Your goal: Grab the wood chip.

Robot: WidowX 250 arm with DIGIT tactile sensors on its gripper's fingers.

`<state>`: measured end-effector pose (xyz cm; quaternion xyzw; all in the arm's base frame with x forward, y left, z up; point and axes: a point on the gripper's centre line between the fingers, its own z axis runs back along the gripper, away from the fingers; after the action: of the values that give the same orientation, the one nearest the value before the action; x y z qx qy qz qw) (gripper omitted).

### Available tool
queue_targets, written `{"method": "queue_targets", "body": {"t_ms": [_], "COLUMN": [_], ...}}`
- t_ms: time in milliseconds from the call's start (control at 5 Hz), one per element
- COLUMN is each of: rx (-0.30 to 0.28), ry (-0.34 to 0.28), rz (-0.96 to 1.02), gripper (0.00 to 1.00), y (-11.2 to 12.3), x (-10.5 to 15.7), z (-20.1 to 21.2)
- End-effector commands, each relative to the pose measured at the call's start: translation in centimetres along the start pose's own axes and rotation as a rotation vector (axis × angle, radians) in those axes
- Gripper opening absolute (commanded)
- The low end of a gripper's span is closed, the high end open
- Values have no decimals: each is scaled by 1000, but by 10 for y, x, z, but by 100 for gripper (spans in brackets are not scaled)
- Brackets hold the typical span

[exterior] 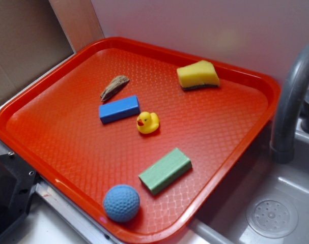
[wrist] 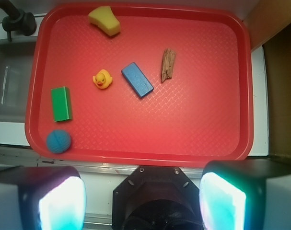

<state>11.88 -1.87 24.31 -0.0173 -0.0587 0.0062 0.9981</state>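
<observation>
Gripper (wrist: 143, 194) spread wide, nothing between its pads (wrist: 61, 203), hanging high above the near edge of the red tray (wrist: 198, 139) in the wrist view; not seen in the exterior view. Wood chip (wrist: 168, 64) lies flat on the tray, well apart from the gripper, just beside the blue block (wrist: 137, 79) but not touching it. Exterior view: chip (exterior: 114, 87) sits toward the tray's far-left part, block (exterior: 119, 109) right below it. Yellow rubber duck (exterior: 147, 122) near the block's end. Yellow sponge (exterior: 197, 75) by the far rim. Green block (exterior: 165, 171) and blue ball (exterior: 121, 203) at the near side. Grey faucet (exterior: 291, 101) and sink (exterior: 276, 203) beside the tray.
</observation>
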Motion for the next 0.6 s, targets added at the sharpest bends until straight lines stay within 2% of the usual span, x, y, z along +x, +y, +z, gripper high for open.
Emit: {"method": "queue_targets", "body": {"t_ms": [0,200,400], "rx": [0,22,-9], "ry": [0,126,89], "rz": [0,166,296], "gripper": [100,100,100], "y": [0,3,10], "x": [0,45,77], "z": [0,-44,-76]}}
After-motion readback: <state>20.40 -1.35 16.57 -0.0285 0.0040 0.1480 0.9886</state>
